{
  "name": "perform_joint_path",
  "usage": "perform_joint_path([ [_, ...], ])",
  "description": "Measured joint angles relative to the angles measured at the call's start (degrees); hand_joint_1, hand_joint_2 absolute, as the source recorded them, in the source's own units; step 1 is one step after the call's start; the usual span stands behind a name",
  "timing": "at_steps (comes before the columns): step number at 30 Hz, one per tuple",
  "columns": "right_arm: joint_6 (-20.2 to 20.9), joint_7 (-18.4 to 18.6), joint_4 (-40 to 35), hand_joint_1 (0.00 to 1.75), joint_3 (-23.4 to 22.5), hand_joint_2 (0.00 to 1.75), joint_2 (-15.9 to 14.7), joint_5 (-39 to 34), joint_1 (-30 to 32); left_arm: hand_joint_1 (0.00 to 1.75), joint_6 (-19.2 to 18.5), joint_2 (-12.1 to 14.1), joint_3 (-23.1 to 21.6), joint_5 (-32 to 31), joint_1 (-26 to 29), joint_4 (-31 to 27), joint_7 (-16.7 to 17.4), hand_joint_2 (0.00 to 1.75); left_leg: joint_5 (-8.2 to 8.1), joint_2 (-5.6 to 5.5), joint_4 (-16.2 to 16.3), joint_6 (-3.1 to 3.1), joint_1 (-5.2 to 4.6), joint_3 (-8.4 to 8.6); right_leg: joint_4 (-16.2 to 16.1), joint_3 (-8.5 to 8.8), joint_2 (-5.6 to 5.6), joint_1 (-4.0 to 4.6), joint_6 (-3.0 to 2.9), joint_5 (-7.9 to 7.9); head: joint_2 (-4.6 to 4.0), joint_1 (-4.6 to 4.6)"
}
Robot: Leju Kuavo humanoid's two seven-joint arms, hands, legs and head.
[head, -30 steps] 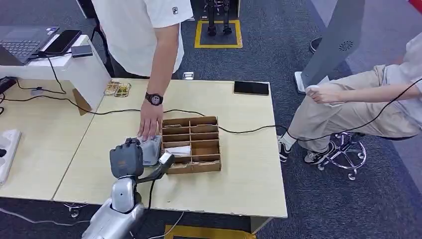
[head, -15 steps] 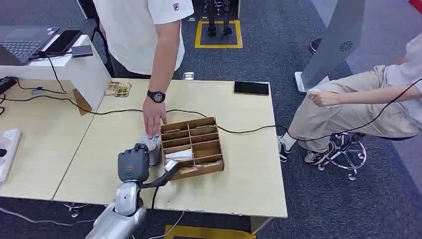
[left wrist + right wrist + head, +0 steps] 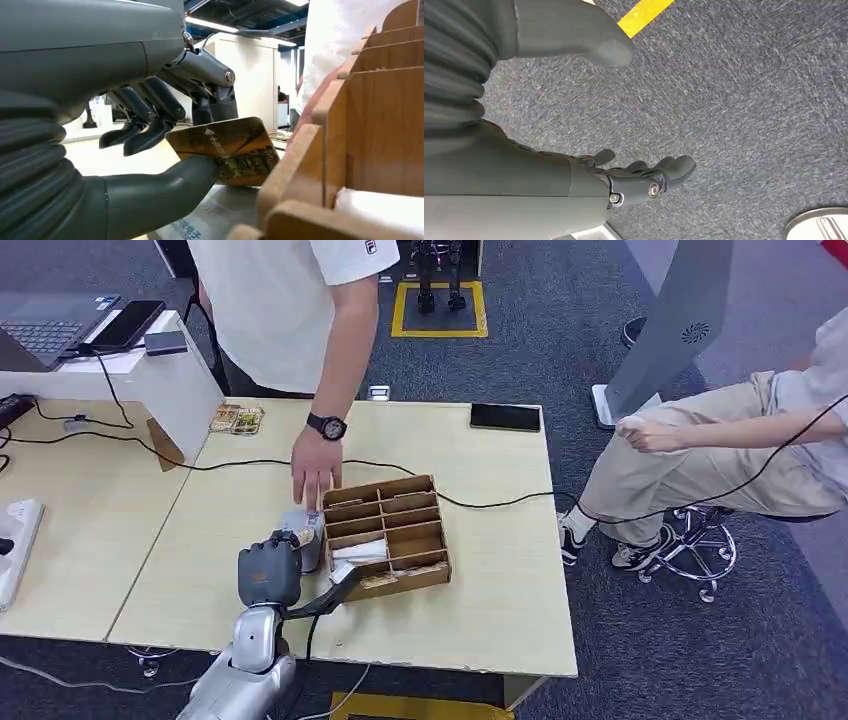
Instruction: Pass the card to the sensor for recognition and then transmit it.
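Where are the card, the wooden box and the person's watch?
card (image 3: 227, 150): left wrist view, middle of its gold face.
wooden box (image 3: 413, 537): head view, a middle compartment.
watch (image 3: 327, 426): head view, its dial.

Left arm (image 3: 240, 665): silver casing. Left hand (image 3: 150, 125): grey ribbed cover, thick grey thumb, dark fingers, bright screws at the knuckles. Right hand (image 3: 624, 175): same build.
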Motion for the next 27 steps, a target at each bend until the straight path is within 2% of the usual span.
perform_joint_path([
  [3, 0.0, 0.0, 0.0, 0.00, 0.0, 1.75, 0.0, 0.0, 0.0, 1.75, 0.0, -0.3, 0.7, 0.1, 0.0, 0.0, -0.5, 1.75, 0.00, 0.00, 0.0, 0.00, 0.00, 0.00, 0.0, 0.00, 0.00, 0.00, 0.00, 0.00, 0.00, 0.00],
  [8, -0.1, 0.1, 0.0, 0.00, 0.0, 1.75, 0.0, 0.0, 0.0, 1.75, 0.0, -1.3, 3.4, 0.9, 0.2, -0.2, -3.3, 1.75, 0.00, 0.00, 0.0, 0.00, 0.00, 0.00, 0.0, 0.00, 0.00, 0.00, 0.00, 0.00, 0.00, 0.00],
  [10, -0.1, 0.2, 0.0, 0.00, 0.1, 1.75, 0.0, 0.1, 0.0, 1.75, 0.0, -2.0, 5.3, 3.9, 0.5, -1.1, -6.0, 1.75, 0.00, 0.00, 0.0, 0.00, 0.00, 0.01, 0.0, 0.00, 0.00, 0.00, 0.00, 0.00, 0.00, 0.00],
  [20, -0.8, 0.7, 0.4, 0.00, 0.4, 1.75, -0.2, 0.4, -0.3, 1.75, 0.0, -9.5, 19.8, 20.7, -0.5, -6.8, -25.0, 1.75, 0.02, -0.01, 0.0, 0.03, 0.00, 0.00, 0.0, -0.01, -0.01, 0.00, 0.01, 0.01, 0.00, 0.00],
  [23, -0.8, 0.8, 0.4, 0.00, 0.4, 1.75, -0.2, 0.5, -0.3, 1.75, 0.0, -11.1, 21.2, 24.9, -1.3, -8.1, -27.6, 1.75, 0.02, 0.00, 0.0, 0.03, 0.00, 0.00, 0.0, -0.01, 0.00, 0.00, 0.01, 0.01, 0.00, 0.00],
  [27, -0.9, 1.0, 0.4, 0.00, 0.5, 1.75, -0.2, 0.9, -0.3, 1.75, 0.0, -12.5, 21.3, 30.8, -2.2, -9.5, -27.8, 1.75, 0.02, 0.00, 0.0, 0.03, 0.00, 0.00, 0.0, -0.02, 0.00, 0.00, 0.01, 0.01, 0.00, 0.00],
])
